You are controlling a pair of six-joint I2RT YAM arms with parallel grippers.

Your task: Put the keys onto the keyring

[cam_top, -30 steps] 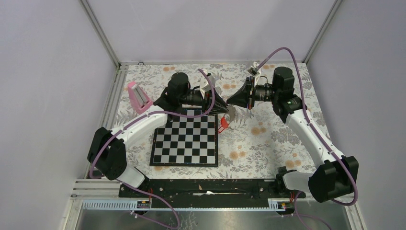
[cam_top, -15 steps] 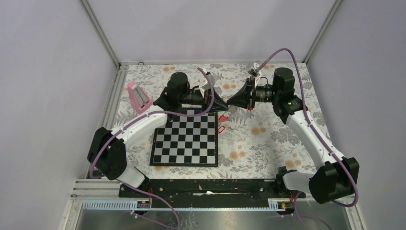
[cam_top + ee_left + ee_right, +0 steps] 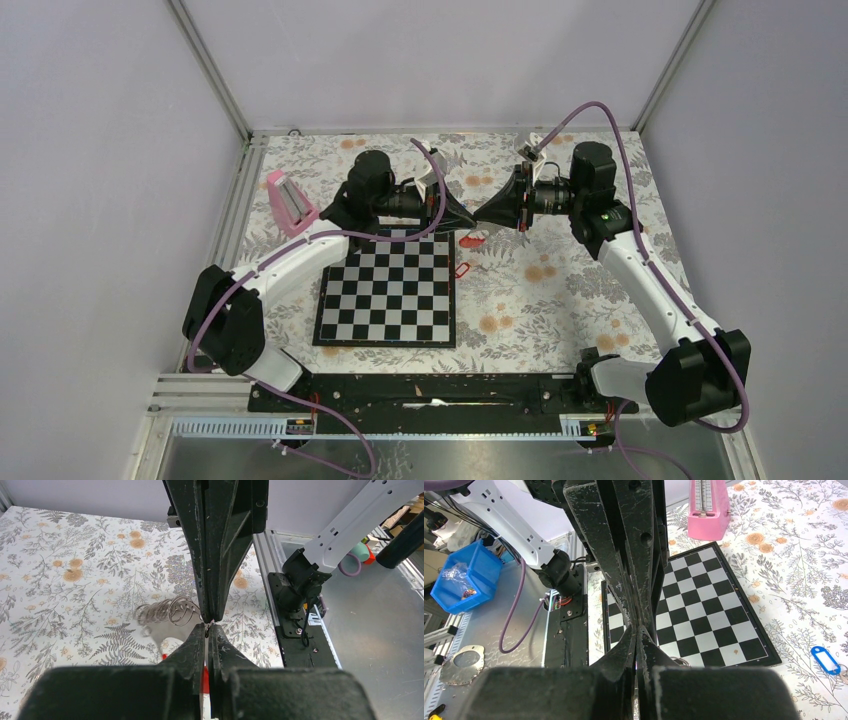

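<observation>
Where the 2 arms meet above the flowered cloth, just past the far right corner of the chessboard (image 3: pixel 388 295), the left gripper (image 3: pixel 468 217) and the right gripper (image 3: pixel 482 214) point at each other, tip to tip. Both pairs of jaws are pressed together, with only a narrow slit showing between the left fingers.

Seen from the left wrist, the keyring (image 3: pixel 167 612) sits level with the meeting tips and off to one side of them. Its thin wire ring reaches right up to the point where the right gripper's fingers (image 3: pixel 220 555) end, just above the left gripper's fingers (image 3: pixel 192 650). A sliver of metal shows at that point. The pictures do not show which pair of jaws pinches the wire, or whether both do. The ring's white strap (image 3: pixel 172 642), red at its end, sits below the ring and beside the left fingers.

The red key (image 3: pixel 462 270) lies on the cloth just beside the right edge of the chessboard, near its far end, apart from both grippers and below them. The blue key (image 3: pixel 825 660) lies flat on the cloth just off the board's far right corner, outside the jaws. A pink block (image 3: pixel 290 202) stands beyond the board's far left corner.
</observation>
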